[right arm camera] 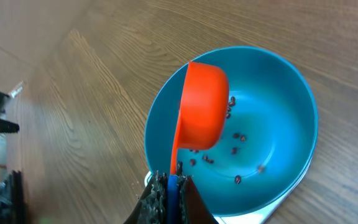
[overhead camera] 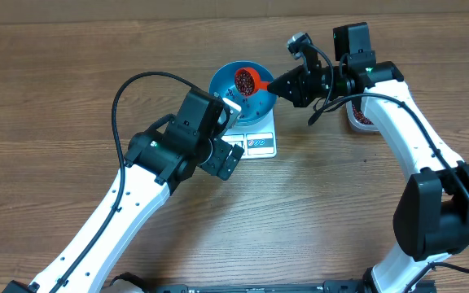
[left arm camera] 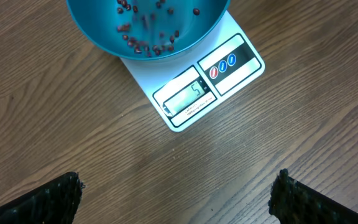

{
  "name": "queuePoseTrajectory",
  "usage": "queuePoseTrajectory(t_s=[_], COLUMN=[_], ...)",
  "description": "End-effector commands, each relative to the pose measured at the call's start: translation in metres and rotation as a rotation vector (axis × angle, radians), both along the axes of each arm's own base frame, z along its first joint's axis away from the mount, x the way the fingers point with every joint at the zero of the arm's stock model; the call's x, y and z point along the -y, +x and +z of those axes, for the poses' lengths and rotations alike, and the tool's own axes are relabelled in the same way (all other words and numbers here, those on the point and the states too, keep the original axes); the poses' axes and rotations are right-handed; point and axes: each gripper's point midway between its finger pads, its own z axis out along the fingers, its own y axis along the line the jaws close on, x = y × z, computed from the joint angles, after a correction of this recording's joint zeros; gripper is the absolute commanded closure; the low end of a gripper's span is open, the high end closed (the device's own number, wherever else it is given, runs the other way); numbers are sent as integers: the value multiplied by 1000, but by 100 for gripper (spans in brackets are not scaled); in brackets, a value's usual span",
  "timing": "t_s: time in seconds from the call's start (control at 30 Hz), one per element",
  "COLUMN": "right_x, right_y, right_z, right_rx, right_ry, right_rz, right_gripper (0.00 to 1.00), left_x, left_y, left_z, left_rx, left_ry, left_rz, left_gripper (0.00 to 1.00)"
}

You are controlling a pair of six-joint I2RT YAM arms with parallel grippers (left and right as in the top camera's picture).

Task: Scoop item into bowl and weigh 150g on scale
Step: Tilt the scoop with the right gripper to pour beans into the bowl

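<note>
The blue bowl [overhead camera: 257, 106] stands on the white scale [overhead camera: 260, 145], whose display [left arm camera: 188, 96] is lit. Over the bowl hangs an orange scoop [overhead camera: 245, 80] loaded with dark red-brown beans. My right gripper [overhead camera: 277, 84] is shut on the blue end of its handle. In the right wrist view the scoop [right arm camera: 201, 106] is tipped on its side above the bowl [right arm camera: 278, 118], and several beans [right arm camera: 236, 136] lie scattered on the bottom. My left gripper [left arm camera: 179, 193] is open and holds nothing. It hovers over bare wood just short of the scale's display edge.
A clear tub [overhead camera: 361, 119] holding more beans sits at the right, mostly hidden behind my right arm. My left arm's black cable [overhead camera: 124, 98] loops over the table to the left of the bowl.
</note>
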Motion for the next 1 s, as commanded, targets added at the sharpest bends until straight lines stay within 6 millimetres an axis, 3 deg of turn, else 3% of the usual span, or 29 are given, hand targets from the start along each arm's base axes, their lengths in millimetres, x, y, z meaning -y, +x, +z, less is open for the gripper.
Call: queuePoseTrajectory(t_s=[0.0,0.5,0.97], right_x=[-4,-6,-6], right_y=[5,24,23], right_z=[17,34,33], right_rx=[121,341,406], right_ry=[5,-9,-36], right_rz=[69,117,162], right_gripper=[96,96,96], left_x=[1,1,1], left_y=[-1,-1,-1], left_z=[9,9,9], left_rx=[24,24,24], left_ry=[-12,-12,-12], left_rz=[-17,-17,-17], left_gripper=[0,0,0])
